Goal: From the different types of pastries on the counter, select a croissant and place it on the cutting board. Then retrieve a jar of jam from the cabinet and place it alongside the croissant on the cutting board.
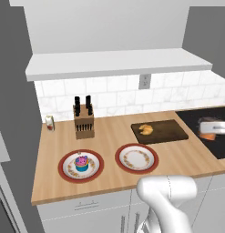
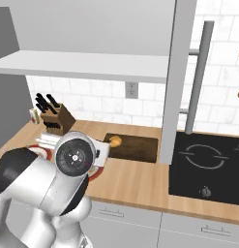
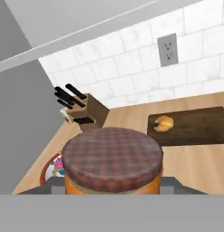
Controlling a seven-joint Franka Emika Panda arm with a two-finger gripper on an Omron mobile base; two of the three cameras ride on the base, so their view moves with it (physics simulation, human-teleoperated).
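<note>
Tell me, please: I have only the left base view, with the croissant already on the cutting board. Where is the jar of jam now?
Observer: In the hand view, the jar of jam sits right at the gripper, clear above the counter, so it appears to be held.
Operator: Is it above the cutting board?
Observer: Not yet. In the hand view the cutting board lies ahead and to the right of the jar, and the knife block lies ahead and to the left.
</note>
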